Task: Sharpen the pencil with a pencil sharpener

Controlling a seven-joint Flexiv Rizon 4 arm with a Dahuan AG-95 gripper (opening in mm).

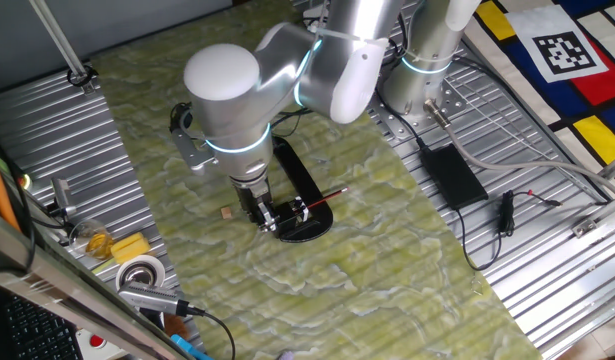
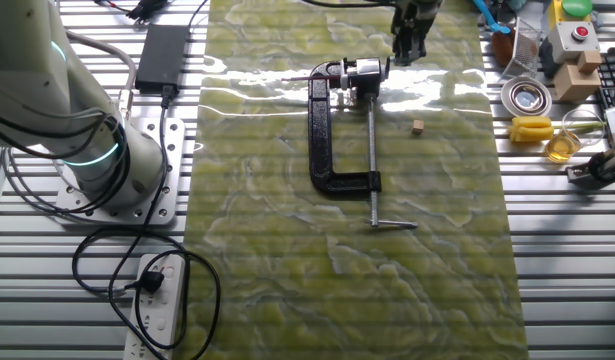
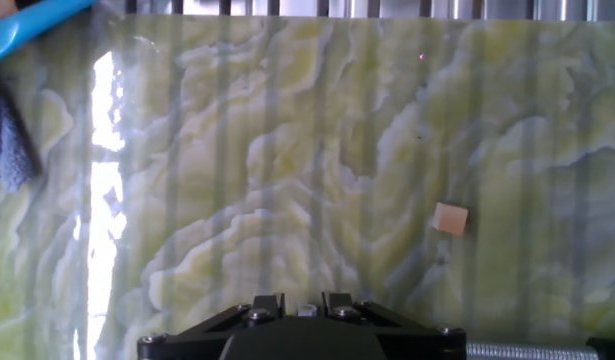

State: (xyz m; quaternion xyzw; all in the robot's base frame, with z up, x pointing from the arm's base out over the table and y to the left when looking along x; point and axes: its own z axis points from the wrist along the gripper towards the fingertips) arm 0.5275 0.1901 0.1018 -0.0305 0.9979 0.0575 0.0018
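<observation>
**Pencil seated at the sharpener, gripper low beside it**

The thin red pencil with a dark end lies tilted over the black oval plate, its lower end pointing into the small black boxy pencil sharpener with white and silvery bits. Whether the tip is actually inside the sharpener's hole is too small to tell. In the other fixed view the sharpener sits at the jaw end of the large black C-shaped clamp with a silver screw, which appears to pin it down on the green marbled tabletop.

The two-finger gripper hangs low just beside the sharpener, on the side away from the pencil's free end. It does not appear to hold the pencil, but I cannot tell whether its fingers are parted or closed: the fixed views are too small, and the hand view shows only the dark base of the gripper above bare tabletop and a small tan cube.

Judged from this, the pencil is placed at the sharpener but the turning itself looks unfinished or not begun; no shavings are visible. What remains is probably gripping the pencil's free end and rotating it.
</observation>
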